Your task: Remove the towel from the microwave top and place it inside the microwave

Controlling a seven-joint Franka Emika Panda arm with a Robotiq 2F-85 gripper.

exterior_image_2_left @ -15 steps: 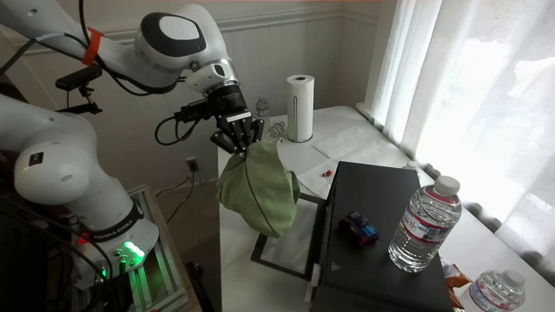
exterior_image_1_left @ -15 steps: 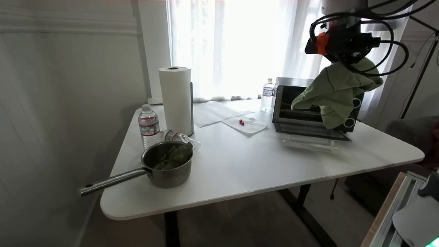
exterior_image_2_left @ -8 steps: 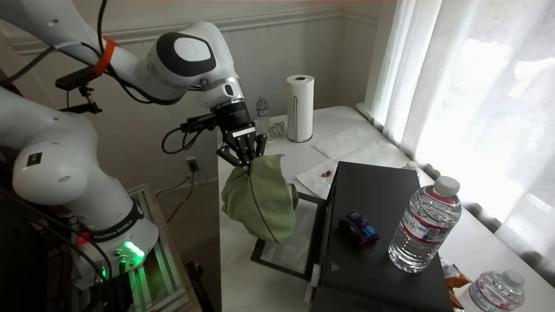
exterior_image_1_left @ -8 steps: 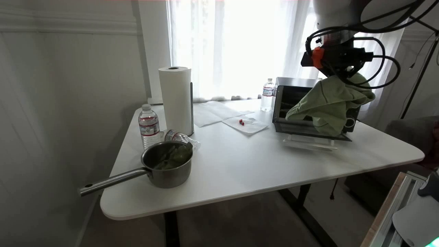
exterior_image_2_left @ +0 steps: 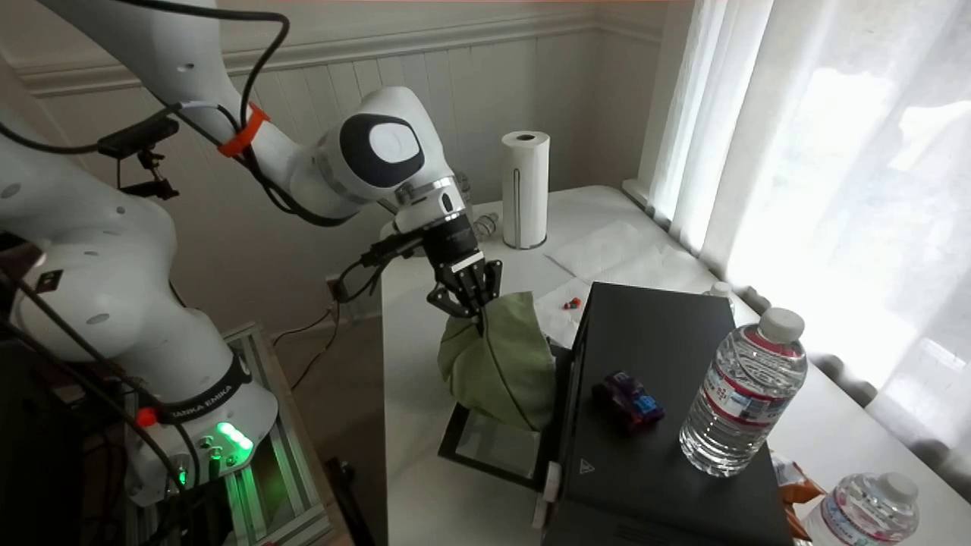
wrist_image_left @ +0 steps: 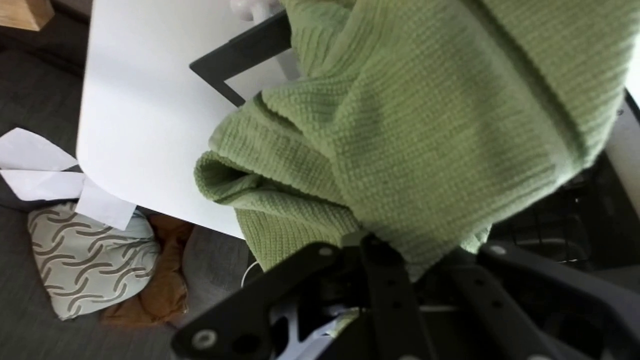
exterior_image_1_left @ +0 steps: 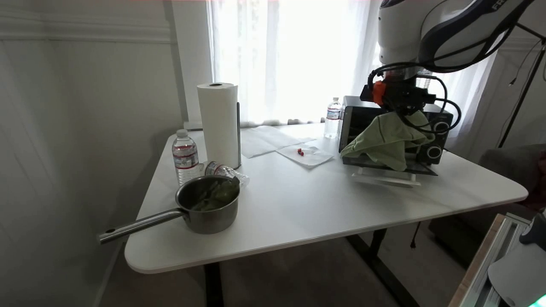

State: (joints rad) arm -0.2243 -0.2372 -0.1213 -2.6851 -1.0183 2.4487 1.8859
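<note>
Observed: a toaster oven [exterior_image_2_left: 656, 334] (the task says microwave), its glass door [exterior_image_2_left: 497, 447] dropped forward. The green towel [exterior_image_2_left: 501, 371] hangs in front of the toaster oven, over that door; whether its hem touches the glass I cannot tell from where I stand. The gripper [exterior_image_2_left: 479, 320] is pinched together on the towel's upper fold, with no gap visible. Assessment: removal from the roof appears complete; insertion is the step in hand. Recommended: lower the gripper enough to pass beneath the toaster oven's roof edge, enter level, and carry the trailing cloth well inside before release, since limp fabric may drag on the door or slump back out. Edges to respect: the lower control knob [exterior_image_1_left: 434, 152] at one end of the toaster oven's front, and the toy car [exterior_image_2_left: 630, 398] and water bottle [exterior_image_2_left: 745, 394] on its roof. Room for backing out lies forward of the toaster oven; the saucepan [exterior_image_1_left: 214, 221] stands well apart from it.
</note>
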